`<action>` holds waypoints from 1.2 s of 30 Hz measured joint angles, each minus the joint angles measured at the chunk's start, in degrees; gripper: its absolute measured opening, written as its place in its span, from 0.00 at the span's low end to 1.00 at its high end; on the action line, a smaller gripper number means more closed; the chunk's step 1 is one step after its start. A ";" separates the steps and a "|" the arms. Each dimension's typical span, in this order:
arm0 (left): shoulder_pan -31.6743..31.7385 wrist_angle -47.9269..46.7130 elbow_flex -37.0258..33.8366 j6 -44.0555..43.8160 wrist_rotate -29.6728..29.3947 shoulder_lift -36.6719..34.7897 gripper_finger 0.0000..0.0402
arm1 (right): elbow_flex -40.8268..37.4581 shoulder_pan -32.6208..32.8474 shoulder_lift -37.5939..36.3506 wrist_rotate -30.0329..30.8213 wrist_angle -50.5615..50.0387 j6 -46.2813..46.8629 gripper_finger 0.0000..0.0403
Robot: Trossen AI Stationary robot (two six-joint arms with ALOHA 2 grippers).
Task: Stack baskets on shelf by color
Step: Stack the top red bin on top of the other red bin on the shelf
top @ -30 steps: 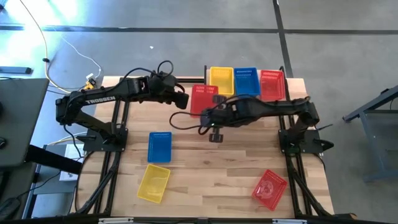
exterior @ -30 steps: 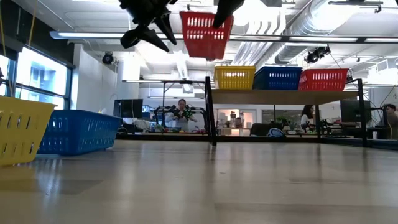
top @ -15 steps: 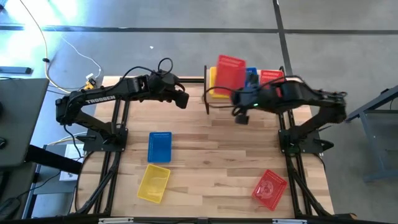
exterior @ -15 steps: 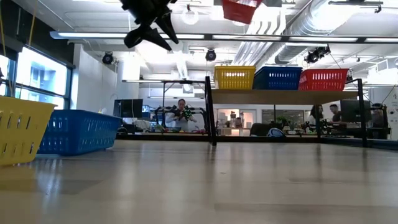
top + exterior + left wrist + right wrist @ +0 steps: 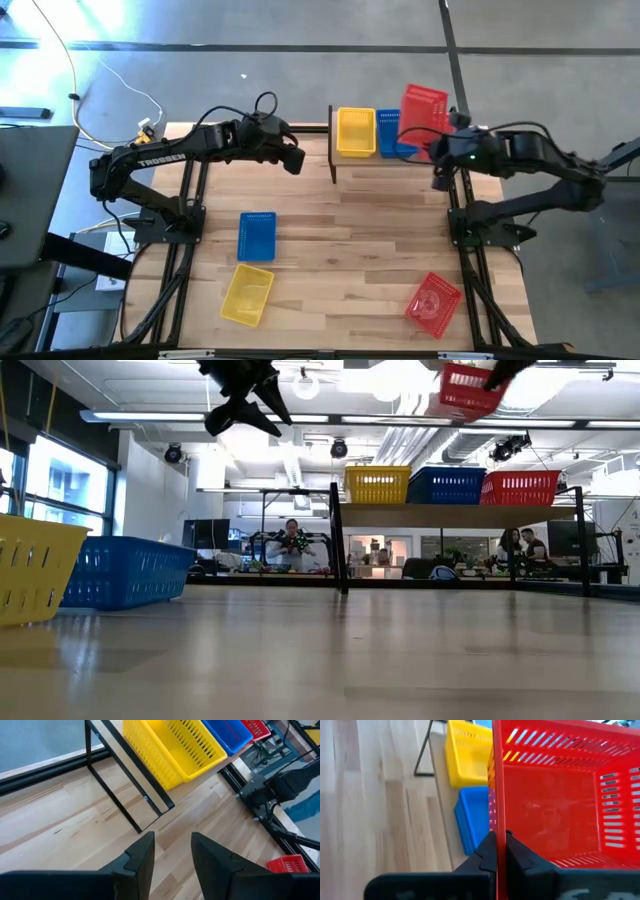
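Right gripper (image 5: 497, 851) clamps red basket (image 5: 424, 108) above shelf (image 5: 455, 513); next, lower it into shelved red basket (image 5: 519, 488); left gripper (image 5: 172, 851) open, idle.

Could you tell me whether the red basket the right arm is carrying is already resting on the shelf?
Not yet. The red basket hangs in the right gripper, clamped on its wall, above the baskets on the shelf.

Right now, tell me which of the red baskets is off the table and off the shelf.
The red basket pinched by its rim in the right gripper, held up above the shelf. Another red one sits on the shelf, and a third lies on the table.
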 joint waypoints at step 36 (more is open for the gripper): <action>0.00 1.17 0.00 4.63 -0.15 0.02 0.29 | -9.06 -31.33 -5.89 -15.71 -7.71 -23.37 0.00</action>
